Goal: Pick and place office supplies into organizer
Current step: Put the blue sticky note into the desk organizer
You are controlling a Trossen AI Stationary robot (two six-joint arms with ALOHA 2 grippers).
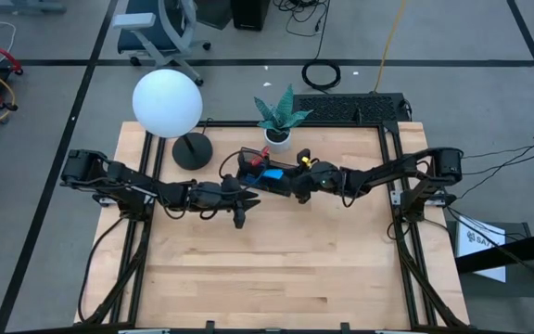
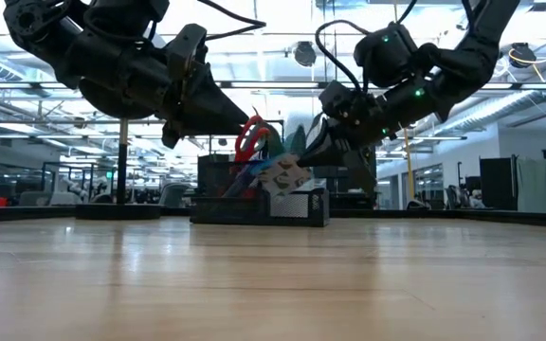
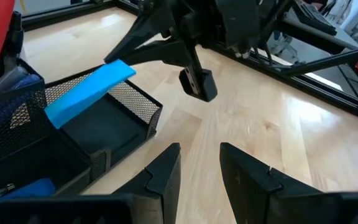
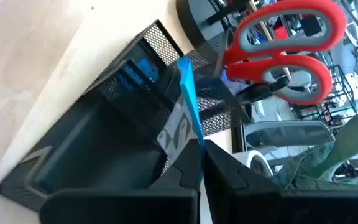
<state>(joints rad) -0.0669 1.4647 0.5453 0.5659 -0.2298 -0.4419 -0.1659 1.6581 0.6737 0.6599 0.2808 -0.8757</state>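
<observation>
The black mesh organizer [image 1: 260, 174] stands at the table's far middle. Red-handled scissors [image 4: 284, 50] stand upright in its taller compartment. The blue note pad [image 3: 89, 90] slants over the low tray. My right gripper [image 4: 199, 149] is shut on it, reaching in from the table's right [image 1: 284, 178]. On the organizer's near side my left gripper [image 3: 201, 165] is open [image 1: 248, 197], with nothing between its fingers. In the low view the right gripper [image 2: 313, 152] is above the organizer [image 2: 254, 201]. My right gripper pinches the note pad's upper end [image 4: 191, 132] between its two fingers. They come from the table's right, slanting a little downward. The pad is tilted, with its lower end [image 3: 55, 113] down inside the low tray; whether that end rests there I cannot tell.
A potted plant [image 1: 279, 130] stands just behind the organizer. A lamp with a white globe [image 1: 167, 102] and a round black base [image 1: 191, 150] is to its left. A black keyboard [image 1: 350, 107] lies at the far edge. Bare wood spreads across the near half [image 1: 267, 269].
</observation>
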